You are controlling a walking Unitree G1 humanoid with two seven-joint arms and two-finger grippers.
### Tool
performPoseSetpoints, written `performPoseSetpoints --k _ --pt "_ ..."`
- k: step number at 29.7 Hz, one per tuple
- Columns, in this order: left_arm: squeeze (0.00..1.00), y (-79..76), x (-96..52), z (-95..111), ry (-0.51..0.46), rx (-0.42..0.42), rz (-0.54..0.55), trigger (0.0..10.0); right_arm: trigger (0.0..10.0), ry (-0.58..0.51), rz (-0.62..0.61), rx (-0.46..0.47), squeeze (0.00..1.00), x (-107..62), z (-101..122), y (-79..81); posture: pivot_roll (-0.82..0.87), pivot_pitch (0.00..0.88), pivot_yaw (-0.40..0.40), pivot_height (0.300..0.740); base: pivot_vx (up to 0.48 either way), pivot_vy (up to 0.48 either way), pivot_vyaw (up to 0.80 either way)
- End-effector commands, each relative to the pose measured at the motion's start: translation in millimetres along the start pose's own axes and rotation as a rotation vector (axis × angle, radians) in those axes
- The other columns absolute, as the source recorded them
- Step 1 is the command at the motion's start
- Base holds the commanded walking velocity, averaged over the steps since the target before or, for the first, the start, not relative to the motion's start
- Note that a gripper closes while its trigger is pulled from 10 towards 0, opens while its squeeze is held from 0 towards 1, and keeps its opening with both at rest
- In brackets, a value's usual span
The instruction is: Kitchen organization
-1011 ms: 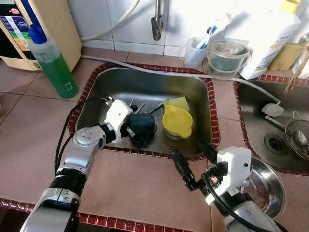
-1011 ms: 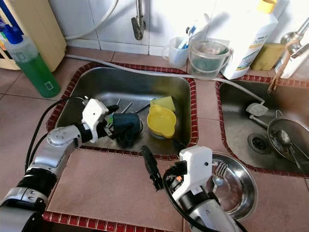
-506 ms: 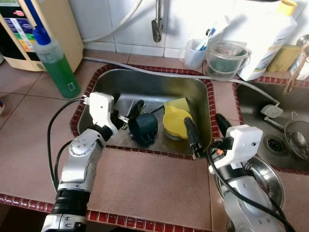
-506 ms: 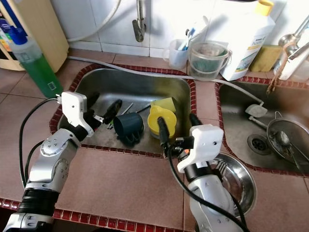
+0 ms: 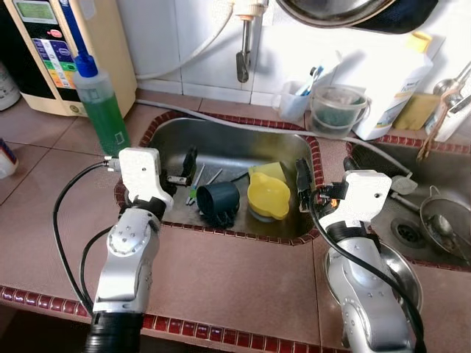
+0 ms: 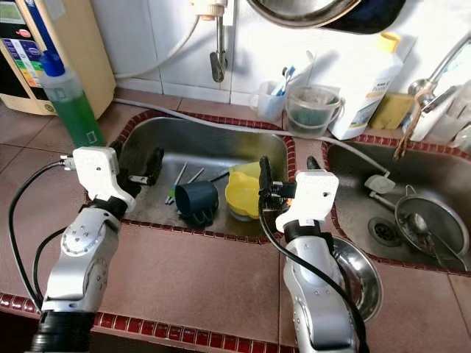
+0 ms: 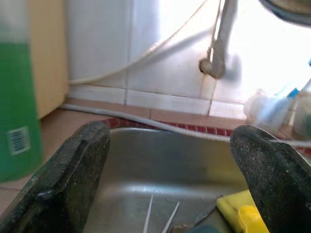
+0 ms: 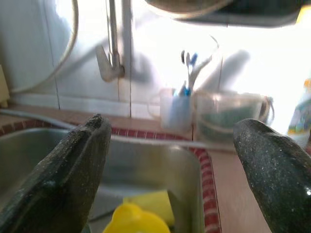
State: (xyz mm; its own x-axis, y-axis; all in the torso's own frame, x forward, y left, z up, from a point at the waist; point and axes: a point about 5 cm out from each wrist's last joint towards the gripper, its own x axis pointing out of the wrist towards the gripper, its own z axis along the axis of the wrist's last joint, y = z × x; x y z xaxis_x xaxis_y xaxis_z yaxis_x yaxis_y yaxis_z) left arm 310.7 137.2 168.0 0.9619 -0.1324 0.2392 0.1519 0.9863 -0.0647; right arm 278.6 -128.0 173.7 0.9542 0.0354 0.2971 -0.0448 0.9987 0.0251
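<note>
Dark blue plastic cup [image 5: 218,202] seen lying on side in steel sink [image 5: 221,136], beside yellow plastic jug [image 5: 268,195]. Left gripper [image 5: 184,168] and right gripper [image 5: 302,176] held above sink, jaws wide, nothing gripped. Step judged: retreat. Next: jaws to stay open, away from cup.

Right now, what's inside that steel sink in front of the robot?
The sink holds a dark cup on its side, a yellow cup, a yellow sponge and some cutlery. Anything beneath them is hidden.
</note>
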Motion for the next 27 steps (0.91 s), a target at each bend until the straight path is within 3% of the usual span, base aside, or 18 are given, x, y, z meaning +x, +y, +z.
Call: performPoseSetpoints --k 1,8,27 --pt "0.0 -2.2 -0.4 8 -0.028 0.009 0.014 10.0 10.0 -0.028 -0.008 -0.016 0.0 2.7 0 0.3 -0.11 0.019 -0.044 0.74 0.0 0.0 0.0" --pt "0.0 -2.7 -1.3 11 -0.062 0.019 0.017 10.0 10.0 -0.081 0.014 -0.034 0.0 9.0 -1 8.2 -0.11 0.0 -0.045 0.74 0.0 0.0 0.0" --pt "0.0 -9.5 -11.1 7 -0.048 0.021 -0.024 10.0 10.0 -0.066 -0.003 -0.061 0.0 2.5 -14 2.1 -0.12 0.015 -0.038 0.74 0.0 0.0 0.0"
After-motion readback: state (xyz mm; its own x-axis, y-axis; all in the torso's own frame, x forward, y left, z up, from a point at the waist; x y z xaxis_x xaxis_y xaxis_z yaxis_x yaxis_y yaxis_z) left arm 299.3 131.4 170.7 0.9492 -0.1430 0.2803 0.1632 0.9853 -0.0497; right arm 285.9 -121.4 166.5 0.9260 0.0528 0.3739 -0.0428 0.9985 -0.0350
